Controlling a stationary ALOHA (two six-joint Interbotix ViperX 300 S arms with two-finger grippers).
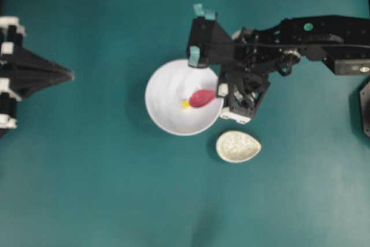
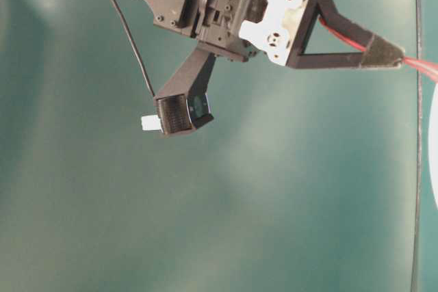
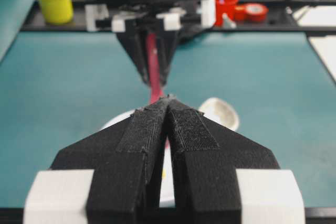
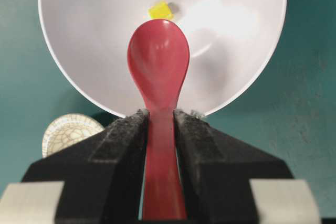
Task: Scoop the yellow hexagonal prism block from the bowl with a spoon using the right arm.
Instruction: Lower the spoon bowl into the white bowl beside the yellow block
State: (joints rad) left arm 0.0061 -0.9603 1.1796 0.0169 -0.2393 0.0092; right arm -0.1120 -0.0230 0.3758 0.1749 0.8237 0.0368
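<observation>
black padded fingers of the right gripper (image 4: 160, 129) clamp the handle of the glossy pink-red spoon (image 4: 157, 72), its scoop inside the large white bowl (image 4: 79, 66). just beyond its tip lies the tiny yellow hexagonal block (image 4: 160, 10); better to slide low under it. left gripper (image 3: 167, 109) is closed, empty.

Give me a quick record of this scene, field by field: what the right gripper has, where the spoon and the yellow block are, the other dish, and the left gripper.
right gripper: shut on the spoon's handle
spoon: scoop over the inside of the bowl, empty
yellow block: in the bowl, just beyond the scoop's tip, not yet scooped
bowl: white, on the teal table
speckled dish: beside the bowl, empty
left gripper: shut, holding nothing, away from the bowl
</observation>
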